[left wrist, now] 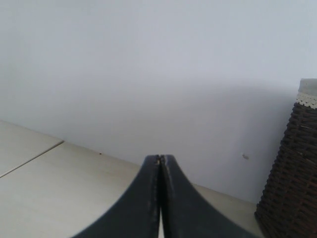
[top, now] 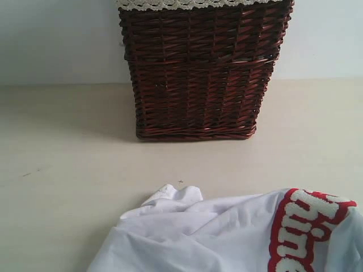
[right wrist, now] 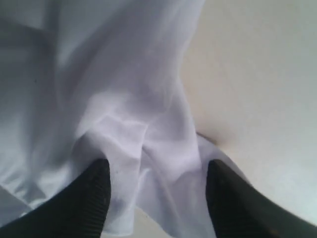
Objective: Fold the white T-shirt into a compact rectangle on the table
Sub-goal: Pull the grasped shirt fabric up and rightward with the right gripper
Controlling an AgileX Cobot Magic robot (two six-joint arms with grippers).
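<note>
Filling most of the exterior view, table [top: 68,170] is pale beige and matte, with white wall [top: 57,39] behind it. A thin seam [left wrist: 29,158] crosses the tabletop in the left wrist view.

Dark brown wicker basket [top: 198,73] stands upright on the table at the far middle, against the wall, with lace trim [top: 198,4] along its rim. It is well apart from the shirt.

White T-shirt [top: 198,238] lies crumpled and unfolded on the table at the near edge of the exterior view, from the centre to the right, and is cut off by the frame. A bunched bit of cloth pokes up at its far side. Fuzzy white red-edged letters [top: 306,226] show on the right part and only a few can be read.

Neither arm shows in the exterior view.

Right gripper [right wrist: 158,193]: dark fingers [right wrist: 94,198] set wide apart. A rumpled fold of shirt sits in the gap between them, loose and not pinched, with bare table beside it.

Left gripper [left wrist: 160,161]: fingertips pressed together with nothing between them. It points toward the wall, over bare table, with the basket off to one side and no shirt in its view.

A couple of tiny dark specks [top: 180,182] sit on the table just beyond the shirt.
</note>
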